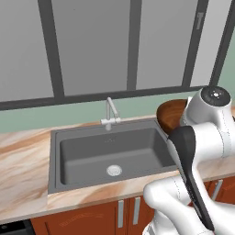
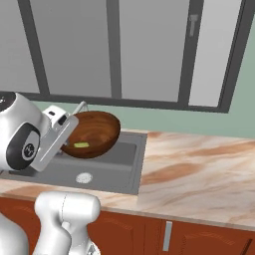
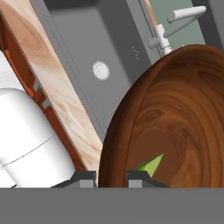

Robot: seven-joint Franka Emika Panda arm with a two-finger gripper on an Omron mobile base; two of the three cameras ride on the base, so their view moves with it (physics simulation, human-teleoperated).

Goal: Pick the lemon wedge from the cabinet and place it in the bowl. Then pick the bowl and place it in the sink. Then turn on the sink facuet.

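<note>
The hand [image 3: 111, 177] was clamped on the rim of the bowl [image 2: 92, 133], one finger inside the wall and one outside, holding the dark wooden bowl tilted in the air above the right end of the sink [image 1: 92, 153]. The lemon wedge [image 2: 81, 145] lay inside the bowl, low against its sloped wall. The basin and its pale drain [image 1: 114, 170] sat below and to the left, with the sink faucet [image 1: 110, 113] at the far rim. The likeliest trouble was the tilt: tipped any further, the bowl could let the wedge slide out over its lip. A thin rim grip could also twist or slip, and the bowl might catch the table [image 2: 199, 164] edge or the faucet while descending.
</note>
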